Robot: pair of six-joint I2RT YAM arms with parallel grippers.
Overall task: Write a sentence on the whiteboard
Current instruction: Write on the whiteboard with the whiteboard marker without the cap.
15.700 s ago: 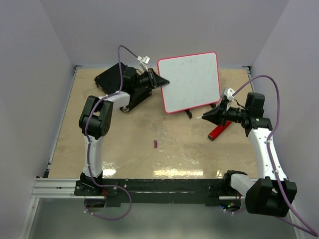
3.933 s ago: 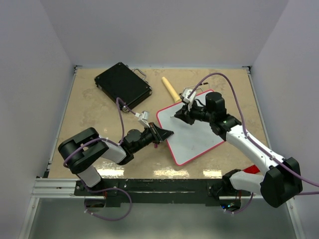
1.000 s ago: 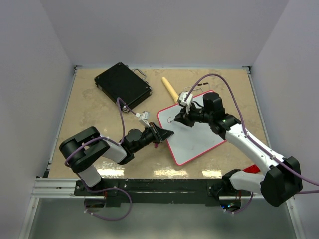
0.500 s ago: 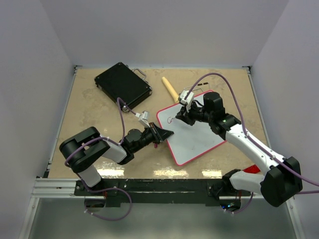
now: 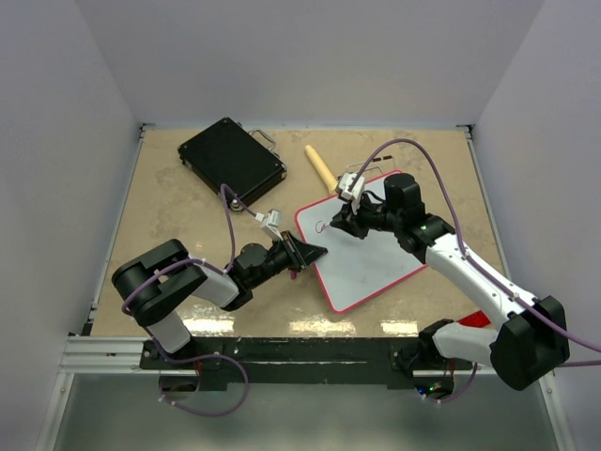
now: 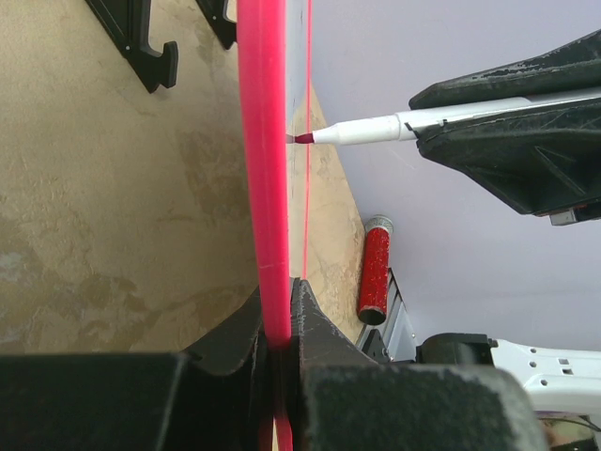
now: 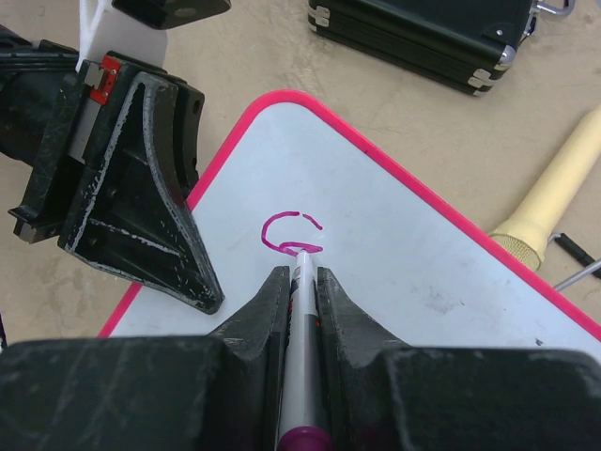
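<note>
You find whiteboard [image 5: 371, 254] held up above table [image 5: 178, 225], right of centre, turned askew, between both arms. Your left gripper [image 6: 279, 315] has fingers pressed tight on red rim at board's left edge. Your right gripper [image 7: 300, 282] has fingers closed around marker [image 7: 302, 329]; tip touches board just under one pink letter [image 7: 286, 235], looks like "G", near far-left corner. Black case [image 5: 232, 160] and cream handle [image 5: 321, 169] lie behind, apart from board

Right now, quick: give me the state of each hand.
Left hand: closed on the rim of the whiteboard.
Right hand: closed on a marker, tip on the board.
</note>
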